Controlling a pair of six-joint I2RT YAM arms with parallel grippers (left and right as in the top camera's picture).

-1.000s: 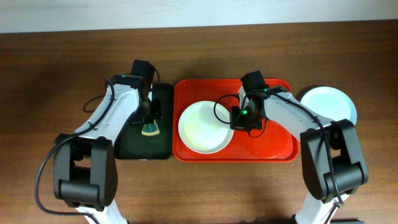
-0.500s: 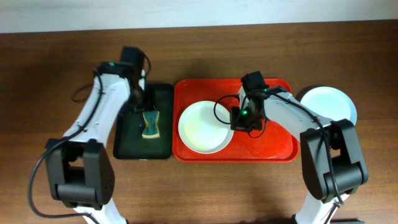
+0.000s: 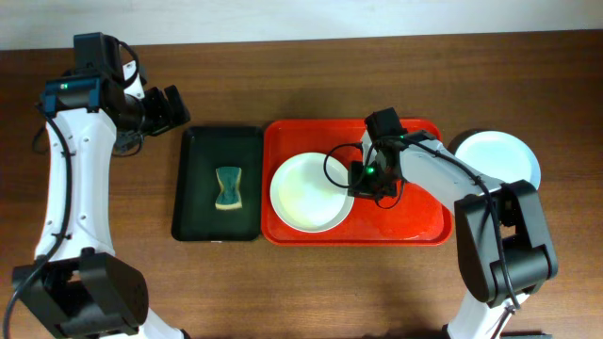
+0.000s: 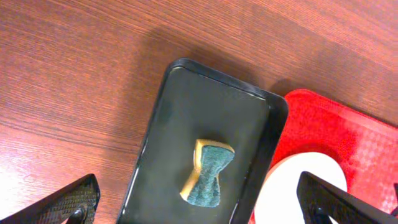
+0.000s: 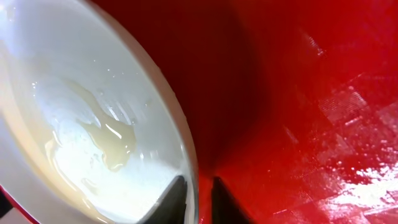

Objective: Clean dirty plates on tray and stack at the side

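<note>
Plates, and I count two from overhead: the white plate (image 3: 300, 196) on the red tray (image 3: 415, 221), right at my right tool (image 3: 361, 179), and a pale blue-green plate (image 3: 497, 158) out on the desk (image 3: 311, 282), well off to that tool's right, beyond the tray's rim. One red tray, one dark tray (image 3: 203, 151), one sponge (image 3: 227, 188). My right wrist camera gives what the overhead can't: the right tool's tips pinched on the white plate's rim, one inside, one outside, and a wet yellowish smear in the bowl. My left wrist camera shows the left tool (image 3: 172, 105) spread wide, its fingers (image 4: 68, 205) far apart and gripping nothing, with the sponge lying loose on the dark tray below and ahead of it. Half a second ago that left tool was down over the sponge; now it's pulled up and away to the left, clear of the dark tray. Right tool hasn't budged.
</note>
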